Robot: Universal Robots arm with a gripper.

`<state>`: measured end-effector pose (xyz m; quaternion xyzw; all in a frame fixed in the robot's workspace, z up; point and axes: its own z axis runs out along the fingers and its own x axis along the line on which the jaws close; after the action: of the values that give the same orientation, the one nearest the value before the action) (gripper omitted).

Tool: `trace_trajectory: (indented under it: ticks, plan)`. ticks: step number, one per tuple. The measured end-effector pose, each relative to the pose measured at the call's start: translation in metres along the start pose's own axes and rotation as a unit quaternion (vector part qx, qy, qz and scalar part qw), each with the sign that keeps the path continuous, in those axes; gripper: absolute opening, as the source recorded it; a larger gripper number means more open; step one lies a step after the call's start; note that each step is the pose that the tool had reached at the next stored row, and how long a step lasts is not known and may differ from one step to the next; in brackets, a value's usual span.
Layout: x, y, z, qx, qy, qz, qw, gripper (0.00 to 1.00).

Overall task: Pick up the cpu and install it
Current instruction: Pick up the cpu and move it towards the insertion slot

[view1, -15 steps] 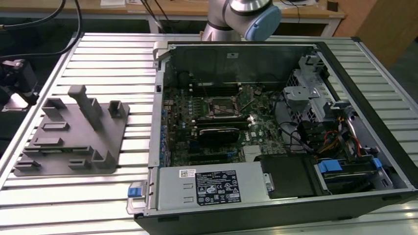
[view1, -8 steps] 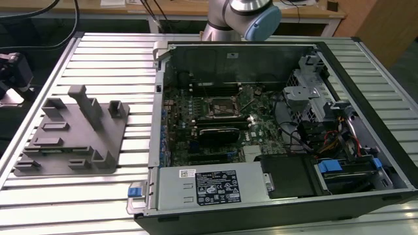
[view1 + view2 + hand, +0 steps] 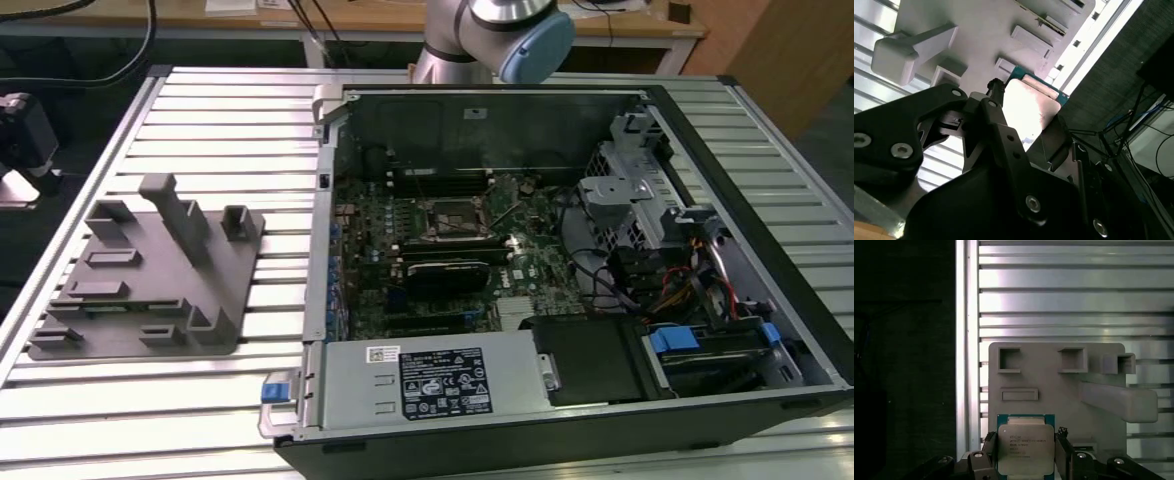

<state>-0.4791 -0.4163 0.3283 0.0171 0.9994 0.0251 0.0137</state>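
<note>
Currently the pincer (image 3: 1025, 439) is clenched on the cpu (image 3: 1025, 452) by two opposite edges, lower centre of the first wrist view, clear above the grey fixture (image 3: 1054, 375). Judgement: hold it level and square, gripping edges only; tilt would risk misseating in the socket (image 3: 451, 218).

The gripper (image 3: 1026, 457) has its fingers (image 3: 1064, 455) clamped on the cpu (image 3: 1025, 442).

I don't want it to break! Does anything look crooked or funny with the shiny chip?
Nothing stands out. The cpu sits straight in the hand, its edges lined up with the grey block beyond it.
</note>
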Motion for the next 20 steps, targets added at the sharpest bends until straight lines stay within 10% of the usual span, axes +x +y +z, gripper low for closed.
trace_trajectory:
  ticks: [20]
  plan:
    - [-0.0015, 0.0029, -0.0566, 0.0, -0.0002, 0.0, 1.0, 0.54]
